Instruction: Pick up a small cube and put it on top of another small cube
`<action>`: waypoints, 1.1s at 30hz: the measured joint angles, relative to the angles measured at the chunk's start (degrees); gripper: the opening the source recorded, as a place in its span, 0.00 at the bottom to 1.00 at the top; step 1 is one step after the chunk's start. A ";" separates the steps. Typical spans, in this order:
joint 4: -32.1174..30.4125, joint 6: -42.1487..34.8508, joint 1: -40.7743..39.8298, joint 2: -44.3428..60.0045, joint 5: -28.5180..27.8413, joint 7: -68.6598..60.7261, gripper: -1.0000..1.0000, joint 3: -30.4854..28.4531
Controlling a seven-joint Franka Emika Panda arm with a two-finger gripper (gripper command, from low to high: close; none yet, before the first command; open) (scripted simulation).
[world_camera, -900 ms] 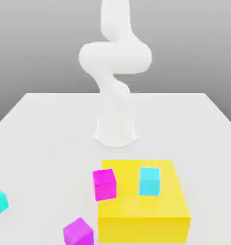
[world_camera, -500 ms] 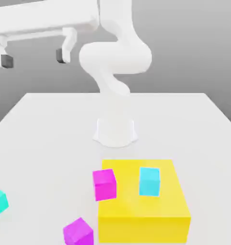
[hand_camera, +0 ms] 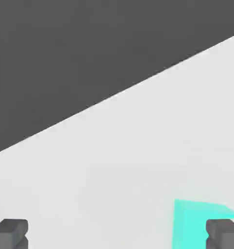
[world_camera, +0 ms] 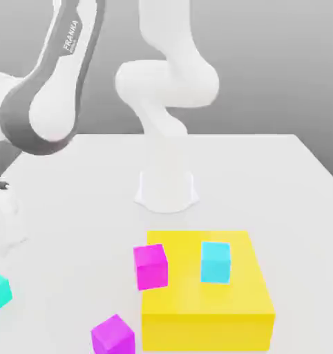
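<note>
White table [world_camera: 266, 173] is carrying the turquoise small cube [hand_camera: 196, 223] at the exterior view's left edge, just beside one fingertip [hand_camera: 225, 233] of the wide-open gripper [hand_camera: 116, 233], not being centred between them.

A plain white desk [world_camera: 266, 180] fills the lower part of the exterior view, its surface smooth, matte and unmarked. Its far edge runs level across the middle of that view, and its two side edges slant outward toward the camera, so the top reads as a wide trapezoid. Behind it stands a bare grey backdrop [world_camera: 280, 62], darker near the desk's far edge and lightening toward the top. The light is soft and even, leaving only faint shadows on the white surface. In the hand view the same white desk [hand_camera: 138, 160] meets a flat dark grey background [hand_camera: 90, 48] along one straight slanted line.
</note>
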 joint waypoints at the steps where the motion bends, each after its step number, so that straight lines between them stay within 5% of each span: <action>1: -0.14 0.72 -0.90 1.92 0.05 -0.40 0.50 -0.40; 6: 1.76 7.39 -6.49 12.23 6.19 -5.37 0.50 4.89; 7: 2.06 8.30 -7.27 13.46 7.04 -6.02 0.00 5.82; 14: 2.02 8.12 -7.21 13.33 6.92 -5.92 0.00 5.72; 19: -0.53 1.72 -2.85 4.08 -0.18 -0.53 0.00 0.94; 33: -12.41 -12.58 14.25 -24.19 -15.36 16.04 0.00 11.94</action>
